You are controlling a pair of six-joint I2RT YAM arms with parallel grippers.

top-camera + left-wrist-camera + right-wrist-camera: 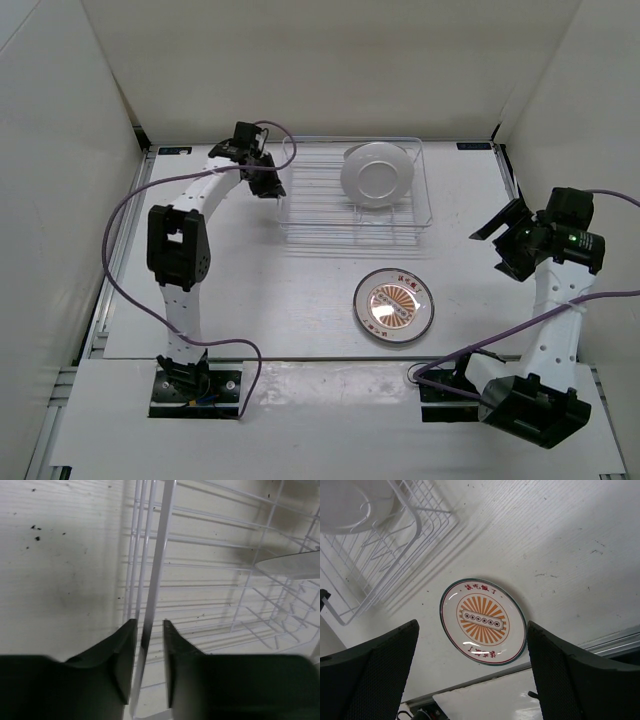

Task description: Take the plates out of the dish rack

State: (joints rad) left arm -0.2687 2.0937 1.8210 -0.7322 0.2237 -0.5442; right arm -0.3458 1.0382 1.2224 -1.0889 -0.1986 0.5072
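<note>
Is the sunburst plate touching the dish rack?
Apart. The top view shows bare table between the sunburst plate and the dish rack's near edge.

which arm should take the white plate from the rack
Right: the right gripper is open and free; the left gripper is clamped on the left rim of the rack.

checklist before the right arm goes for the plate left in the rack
1. right gripper open: ok, jaws wide apart, nothing held.
2. white plate propped in the right part of the dish rack: ok.
3. left gripper straddles the rack's left rim wire: ok; firm clamp: cannot tell.
4. sunburst plate flat on the table, apart from the rack: ok.
5. right gripper near the white plate: not ok, it is off to the rack's right.
</note>
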